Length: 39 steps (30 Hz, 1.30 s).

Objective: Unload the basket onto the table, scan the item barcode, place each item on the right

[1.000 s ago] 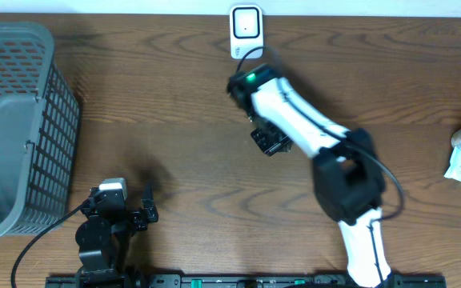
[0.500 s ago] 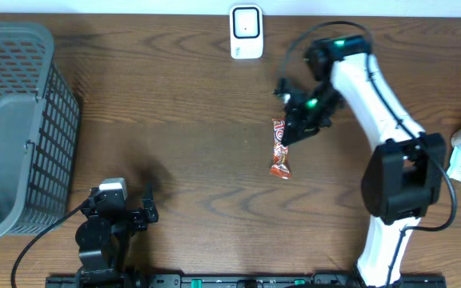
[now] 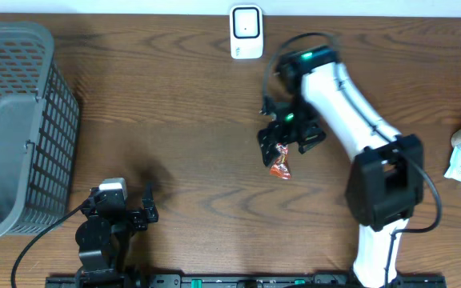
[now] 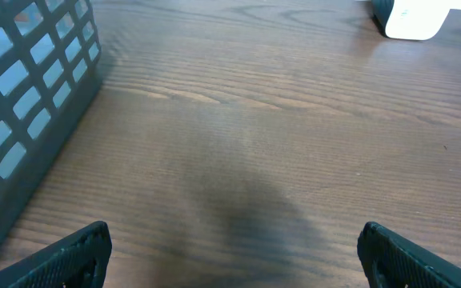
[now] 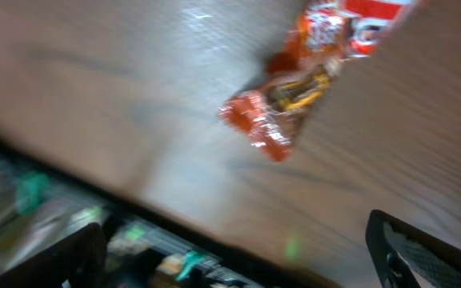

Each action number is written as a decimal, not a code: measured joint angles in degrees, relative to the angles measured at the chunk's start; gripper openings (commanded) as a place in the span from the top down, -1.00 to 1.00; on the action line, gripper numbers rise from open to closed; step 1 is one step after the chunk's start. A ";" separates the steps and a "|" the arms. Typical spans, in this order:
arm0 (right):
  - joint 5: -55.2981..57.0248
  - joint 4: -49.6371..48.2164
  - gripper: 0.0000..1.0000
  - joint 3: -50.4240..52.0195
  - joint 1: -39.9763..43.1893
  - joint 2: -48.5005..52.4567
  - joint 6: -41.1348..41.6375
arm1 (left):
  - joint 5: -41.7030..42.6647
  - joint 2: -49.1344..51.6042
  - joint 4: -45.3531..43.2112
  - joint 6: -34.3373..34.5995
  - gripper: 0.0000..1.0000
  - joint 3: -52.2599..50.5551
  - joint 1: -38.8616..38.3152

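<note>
The right gripper [image 3: 282, 138], shut a second ago, now stands with its jaws wide apart. The snack bar [image 3: 279, 167], unseen then, lies loose on the table [image 3: 174, 120]. The right arm swings out to the right, then comes back, so the gripper now covers the bar's upper end.

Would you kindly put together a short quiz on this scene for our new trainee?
1. True or false: the snack bar lies inside the basket.
2. Which thing stands nearest the far edge of the table? A) scanner B) snack bar C) bottle
3. Fill in: the right hand, over the snack bar, is ___ (open or shut).
Key: 1 false, it lies on the table; 2 A; 3 open.
</note>
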<state>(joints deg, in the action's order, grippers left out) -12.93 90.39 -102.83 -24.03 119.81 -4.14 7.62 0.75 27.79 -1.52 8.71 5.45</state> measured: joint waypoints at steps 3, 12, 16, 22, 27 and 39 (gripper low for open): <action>11.28 -2.12 -0.98 0.26 -5.25 0.00 7.76 | 0.00 0.00 0.00 0.00 -0.96 0.00 0.00; 34.21 -9.33 -0.98 7.69 -16.41 0.00 23.04 | 0.00 0.00 -0.02 0.00 -0.95 0.00 0.00; 36.81 -9.75 -0.99 12.33 -19.69 0.00 26.51 | 0.00 0.00 0.00 0.00 -0.96 0.00 0.00; 39.08 -13.35 -0.98 16.90 -25.11 0.00 29.18 | 0.00 0.00 0.00 0.00 -0.96 0.00 0.00; 44.19 -16.28 -0.99 20.00 -27.91 0.02 29.20 | 0.00 0.00 0.00 0.00 -0.96 0.00 0.00; 57.66 -20.09 -0.65 21.20 -27.41 5.22 29.14 | -0.02 0.00 -0.04 0.00 -0.96 0.00 0.00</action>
<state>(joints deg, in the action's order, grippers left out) 44.73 70.30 -81.62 -51.44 125.03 24.99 7.60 0.75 27.75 -1.52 8.71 5.45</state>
